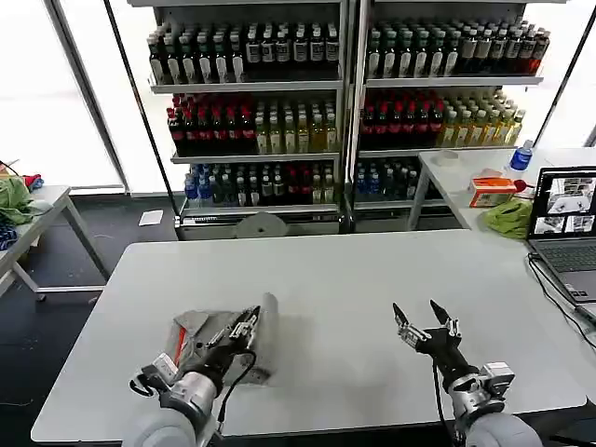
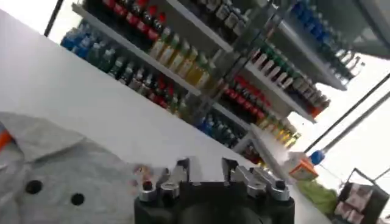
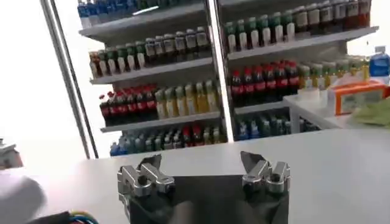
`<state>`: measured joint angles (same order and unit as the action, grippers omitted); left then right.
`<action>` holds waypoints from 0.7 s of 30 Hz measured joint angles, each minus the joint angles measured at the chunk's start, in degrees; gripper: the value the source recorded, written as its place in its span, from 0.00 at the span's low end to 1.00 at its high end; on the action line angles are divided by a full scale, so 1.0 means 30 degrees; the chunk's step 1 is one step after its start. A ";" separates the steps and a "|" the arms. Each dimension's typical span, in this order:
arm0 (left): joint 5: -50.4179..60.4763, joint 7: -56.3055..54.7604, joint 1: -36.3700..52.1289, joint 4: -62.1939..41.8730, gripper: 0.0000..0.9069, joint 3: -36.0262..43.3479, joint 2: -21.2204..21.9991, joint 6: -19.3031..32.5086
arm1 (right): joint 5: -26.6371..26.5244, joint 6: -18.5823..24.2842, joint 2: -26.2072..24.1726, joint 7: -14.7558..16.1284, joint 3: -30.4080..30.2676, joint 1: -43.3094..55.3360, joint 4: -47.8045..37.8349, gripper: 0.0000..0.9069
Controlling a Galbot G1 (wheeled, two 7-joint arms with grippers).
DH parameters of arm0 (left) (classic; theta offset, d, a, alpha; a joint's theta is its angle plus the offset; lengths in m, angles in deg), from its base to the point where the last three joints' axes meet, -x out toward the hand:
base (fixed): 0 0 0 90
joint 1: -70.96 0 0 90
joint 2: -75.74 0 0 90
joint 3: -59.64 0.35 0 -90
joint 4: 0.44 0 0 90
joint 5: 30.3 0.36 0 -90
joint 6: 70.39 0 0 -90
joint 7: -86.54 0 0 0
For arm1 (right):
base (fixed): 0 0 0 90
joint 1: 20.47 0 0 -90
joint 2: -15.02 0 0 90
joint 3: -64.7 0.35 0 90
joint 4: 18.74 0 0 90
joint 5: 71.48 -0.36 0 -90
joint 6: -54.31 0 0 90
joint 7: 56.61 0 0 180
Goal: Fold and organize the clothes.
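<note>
A folded light grey shirt (image 1: 207, 328) lies on the white table (image 1: 354, 279) near its front left, with an orange strip of inner collar (image 1: 179, 343) showing. In the left wrist view the shirt (image 2: 55, 173) spreads below the gripper, two dark buttons visible. My left gripper (image 1: 250, 323) hovers over the shirt's right part; its jaws (image 2: 205, 168) stand open with bare table between them. My right gripper (image 1: 425, 320) is held above bare table at the front right, well apart from the shirt. It is open (image 3: 200, 161) and holds nothing.
Shelves of drink bottles (image 1: 335, 102) stand behind the table. A second table at the right carries a laptop (image 1: 564, 223), a bright green cloth (image 1: 508, 218), an orange box (image 1: 491, 190) and a bottle (image 1: 522, 155). A side table (image 1: 47, 200) with green cloth (image 1: 13, 200) stands at the left.
</note>
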<state>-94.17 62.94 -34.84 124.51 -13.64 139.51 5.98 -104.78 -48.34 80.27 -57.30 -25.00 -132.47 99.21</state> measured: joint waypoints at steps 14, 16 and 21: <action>0.0108 0.1639 -0.0222 0.1290 1.00 -0.1502 0.1177 0.1813 | -0.1556 -0.2465 0.0530 -0.0809 -0.3177 0.2446 -0.0669 1.00; 0.0638 0.1939 -0.0477 0.1623 1.00 -0.2159 0.1278 0.2075 | -0.1754 -0.2408 0.0453 -0.1016 -0.4016 0.2864 -0.0900 1.00; 0.2354 0.2967 -0.1371 0.2535 1.00 -0.3948 0.1535 0.2810 | -0.2575 -0.2055 0.0157 -0.1340 -0.6239 0.3755 -0.1553 1.00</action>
<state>-87.11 71.84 -38.95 132.12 -25.48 144.11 14.41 -112.51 -54.51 80.74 -61.32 -43.72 -121.21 94.55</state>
